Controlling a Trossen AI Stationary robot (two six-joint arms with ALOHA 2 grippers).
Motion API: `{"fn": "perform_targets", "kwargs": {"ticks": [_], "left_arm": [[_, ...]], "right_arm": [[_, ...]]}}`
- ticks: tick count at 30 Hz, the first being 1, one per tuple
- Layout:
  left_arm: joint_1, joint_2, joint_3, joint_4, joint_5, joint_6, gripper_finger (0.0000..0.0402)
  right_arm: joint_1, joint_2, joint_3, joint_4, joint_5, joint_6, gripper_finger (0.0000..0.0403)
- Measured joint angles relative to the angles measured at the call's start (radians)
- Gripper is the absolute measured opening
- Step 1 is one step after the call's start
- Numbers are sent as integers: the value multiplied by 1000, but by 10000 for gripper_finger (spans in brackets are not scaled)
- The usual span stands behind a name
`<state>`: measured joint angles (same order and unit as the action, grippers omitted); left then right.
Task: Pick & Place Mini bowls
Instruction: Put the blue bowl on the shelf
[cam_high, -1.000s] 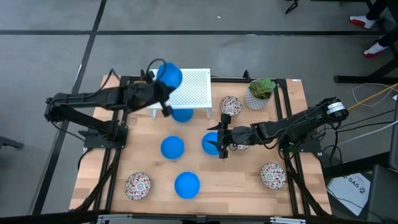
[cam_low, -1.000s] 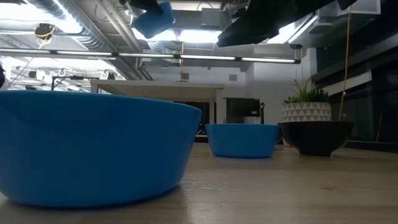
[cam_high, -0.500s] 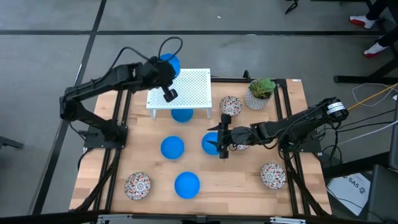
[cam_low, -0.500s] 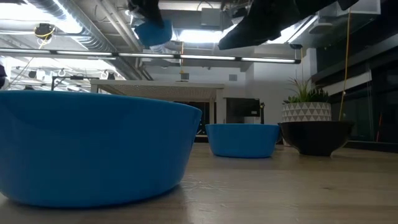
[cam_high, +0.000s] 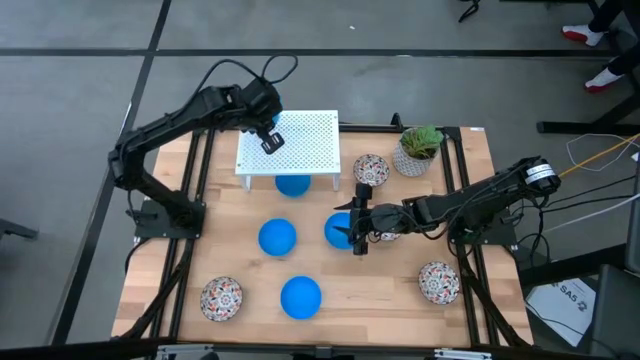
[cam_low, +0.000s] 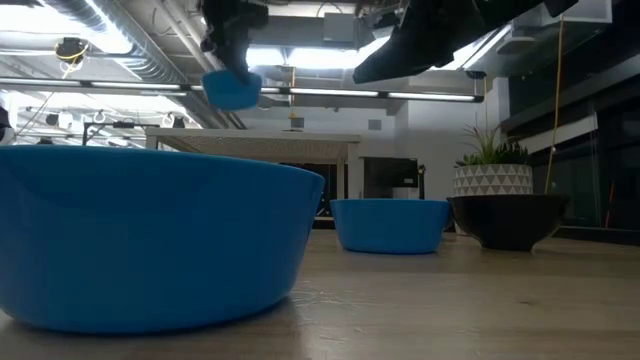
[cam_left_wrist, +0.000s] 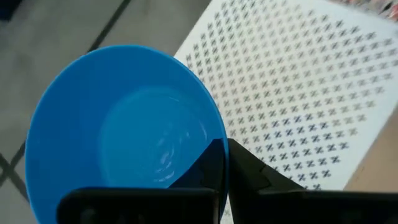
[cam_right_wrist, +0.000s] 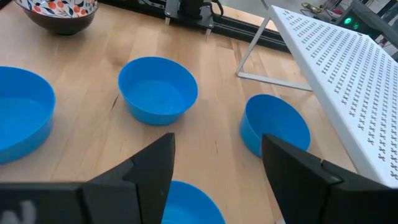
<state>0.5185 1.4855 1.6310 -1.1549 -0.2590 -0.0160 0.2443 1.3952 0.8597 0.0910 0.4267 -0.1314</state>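
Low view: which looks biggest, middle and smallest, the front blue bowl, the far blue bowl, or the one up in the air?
1. Front blue bowl, largest, but nearest the camera.
2. Far blue bowl.
3. Lifted blue bowl, smallest-looking.
True sizes are unsure.

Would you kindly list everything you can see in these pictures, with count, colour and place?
Blue bowls: five, bright blue; three in the open on the table, one under the rack, one held up.
Floral bowls: four, white with red-and-dark pattern; two near front corners, one beside the plant, one mostly hidden under the right arm.
Rack: one, white, perforated; far side of table.
Plant: one, green in white pot; far right corner.
Table: one, light wood.
Shoes: two, red and white; floor beyond the table.
Left pincer: shut on a blue bowl, above the rack's edge.
Right pincer: open, over a central blue bowl.
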Motion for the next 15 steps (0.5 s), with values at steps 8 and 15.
{"fn": "perform_targets", "kwargs": {"ticks": [8, 15], "left_arm": [[12, 40, -26, -53, 52, -42, 3], [12, 41, -113, -42, 52, -42, 3]], "right_arm": [[0, 0, 0, -7, 0, 0, 236], [0, 0, 0, -7, 0, 0, 236]]}}
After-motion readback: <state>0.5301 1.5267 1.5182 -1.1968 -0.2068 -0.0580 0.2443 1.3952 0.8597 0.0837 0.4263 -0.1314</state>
